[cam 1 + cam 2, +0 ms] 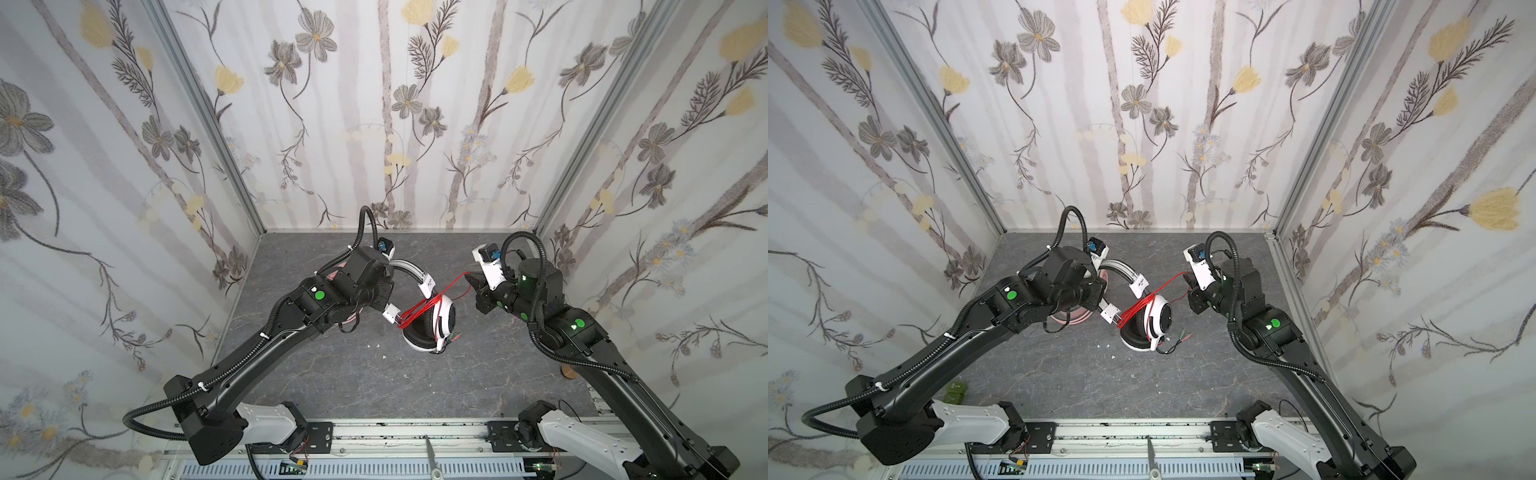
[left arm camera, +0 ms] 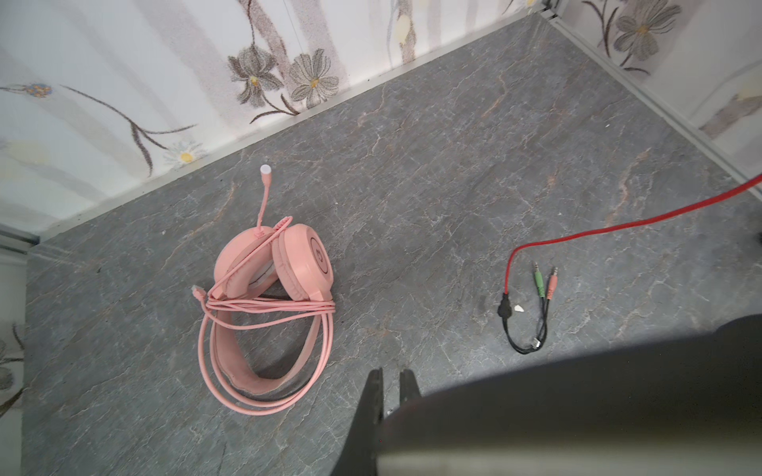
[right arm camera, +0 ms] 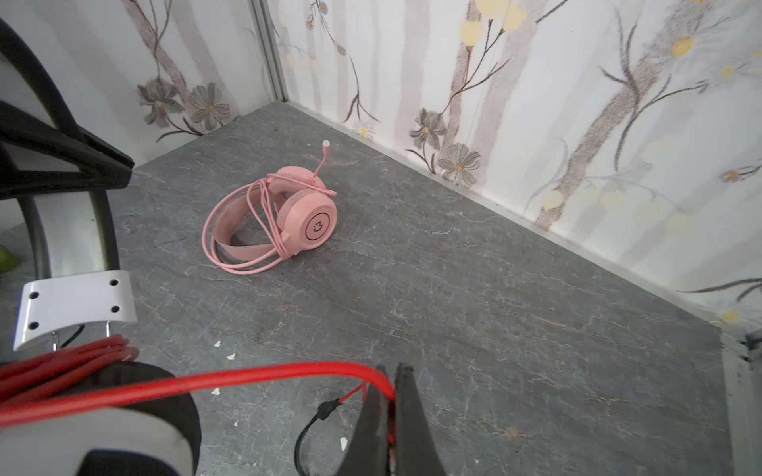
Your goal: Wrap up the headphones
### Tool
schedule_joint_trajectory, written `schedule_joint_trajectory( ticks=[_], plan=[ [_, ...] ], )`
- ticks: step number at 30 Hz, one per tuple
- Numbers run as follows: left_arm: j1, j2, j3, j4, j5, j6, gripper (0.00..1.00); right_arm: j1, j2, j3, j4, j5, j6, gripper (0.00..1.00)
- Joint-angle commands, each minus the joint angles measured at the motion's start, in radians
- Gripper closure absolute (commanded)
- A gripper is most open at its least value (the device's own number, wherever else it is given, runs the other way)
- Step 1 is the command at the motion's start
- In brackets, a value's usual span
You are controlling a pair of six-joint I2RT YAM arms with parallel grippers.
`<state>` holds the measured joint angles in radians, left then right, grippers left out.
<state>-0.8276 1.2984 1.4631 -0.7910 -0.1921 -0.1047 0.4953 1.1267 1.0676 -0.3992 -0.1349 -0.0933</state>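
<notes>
We see the right gripper (image 3: 393, 371) pinching the thin red cord (image 3: 247, 379), which runs taut from its jaws to the white-and-black over-ear headset (image 1: 442, 320) just beside it. The left gripper (image 2: 391, 373) is clamped on that headset's white headband, holding it tilted; several red turns cross between the cups' hangers. Ahead of the right gripper the grey marble-look tabletop (image 3: 495, 309) lies bare up to the floral-papered walls (image 3: 536, 103). The all-pink headset (image 2: 288, 263), with its pink cord looped around band and cups, lies under the left wrist. Green and pink jack plugs (image 2: 544, 282) rest on the tabletop below the held headset. Print on the white slider is too small for us to read; the pink cup bears a round emblem
</notes>
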Motion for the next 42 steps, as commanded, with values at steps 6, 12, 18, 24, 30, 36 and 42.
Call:
schedule_joint_trajectory(
  ticks=[6,12,18,24,30,36,42],
  plan=[
    [0.044,-0.018,0.056,0.122,0.274,-0.110,1.00,-0.021,-0.005,-0.106,0.200,-0.364,0.091,0.95],
    [0.083,-0.003,0.107,0.147,0.336,-0.230,1.00,-0.020,-0.002,-0.223,0.434,-0.624,0.247,0.94],
    [0.101,0.009,0.149,0.153,0.318,-0.318,1.00,-0.020,0.012,-0.304,0.578,-0.668,0.341,0.83],
    [0.109,0.020,0.158,0.158,0.328,-0.340,1.00,-0.018,0.058,-0.380,0.631,-0.608,0.392,0.74],
    [0.116,0.014,0.164,0.159,0.323,-0.361,1.00,-0.017,0.097,-0.437,0.718,-0.598,0.426,0.75],
    [0.157,-0.015,0.133,0.179,0.323,-0.424,1.00,-0.017,0.127,-0.516,0.793,-0.606,0.456,0.76],
    [0.218,-0.053,0.076,0.235,0.366,-0.494,1.00,-0.013,0.158,-0.614,0.880,-0.609,0.491,0.76]
  ],
)
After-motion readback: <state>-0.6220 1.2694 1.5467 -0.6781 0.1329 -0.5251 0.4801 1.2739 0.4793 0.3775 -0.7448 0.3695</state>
